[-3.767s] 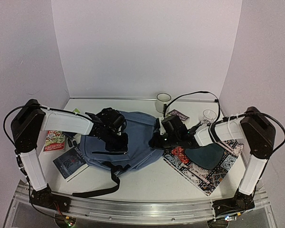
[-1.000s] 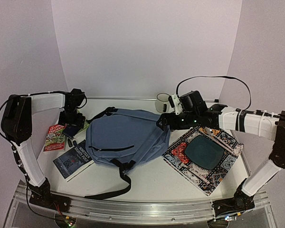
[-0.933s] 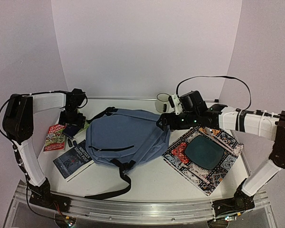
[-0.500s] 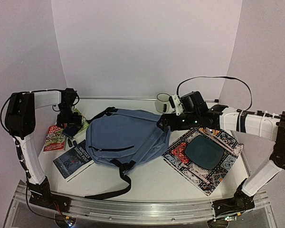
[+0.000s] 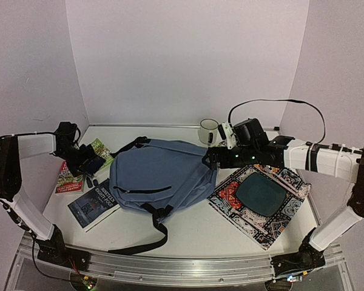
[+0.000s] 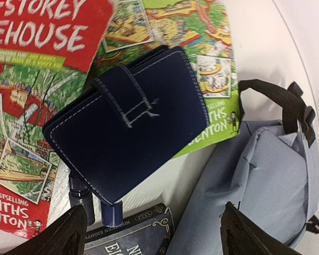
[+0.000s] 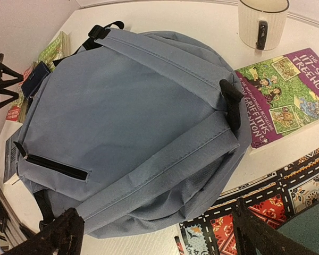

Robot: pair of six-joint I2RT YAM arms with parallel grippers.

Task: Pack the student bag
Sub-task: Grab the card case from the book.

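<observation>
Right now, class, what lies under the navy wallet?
The wallet rests on a red book and a green book. Two pen ends poke out below; their rest is covered.

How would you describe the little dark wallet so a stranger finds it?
Start at the big blue backpack mid-table. Left of it lie bright cartoon-covered books; on top rests the navy wallet, plain with pale stitching and a strap tab.

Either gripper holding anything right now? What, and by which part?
Nothing is held. The left gripper is open above the navy wallet; the right gripper is open over the student bag. Nothing sits between either pair of fingers.
</observation>
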